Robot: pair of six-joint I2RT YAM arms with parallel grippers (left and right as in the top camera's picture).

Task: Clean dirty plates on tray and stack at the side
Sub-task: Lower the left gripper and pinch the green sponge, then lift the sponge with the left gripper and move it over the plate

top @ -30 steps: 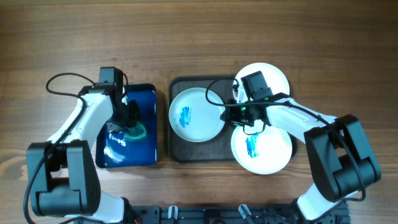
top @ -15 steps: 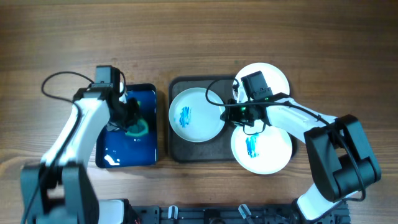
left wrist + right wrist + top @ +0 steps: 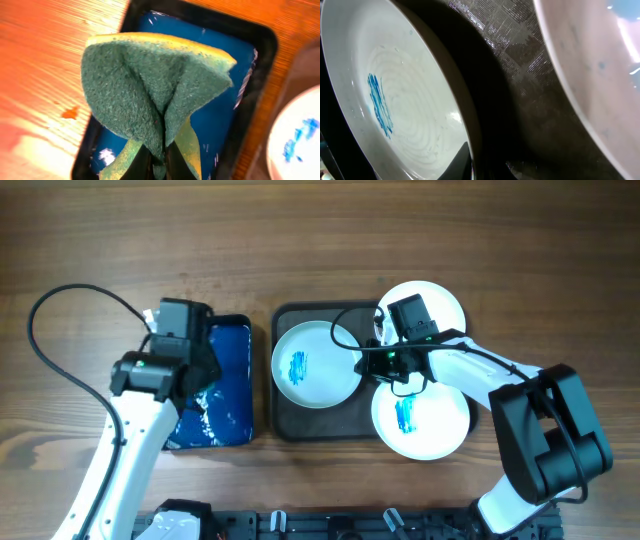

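Having raised left gripper off the blue tray, I see sponge clamped wrist-side only; right gripper pinches plate.

Bright even light; glare on the blue basin

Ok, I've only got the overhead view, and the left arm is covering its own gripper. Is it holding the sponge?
Observer: Yes. In the left wrist view, the left gripper pinches a folded green-and-yellow sponge above the blue tray.
Operator: And the right one?
Observer: In the right wrist view, the right gripper has a finger on each side of the dirty plate rim, on the black tray.
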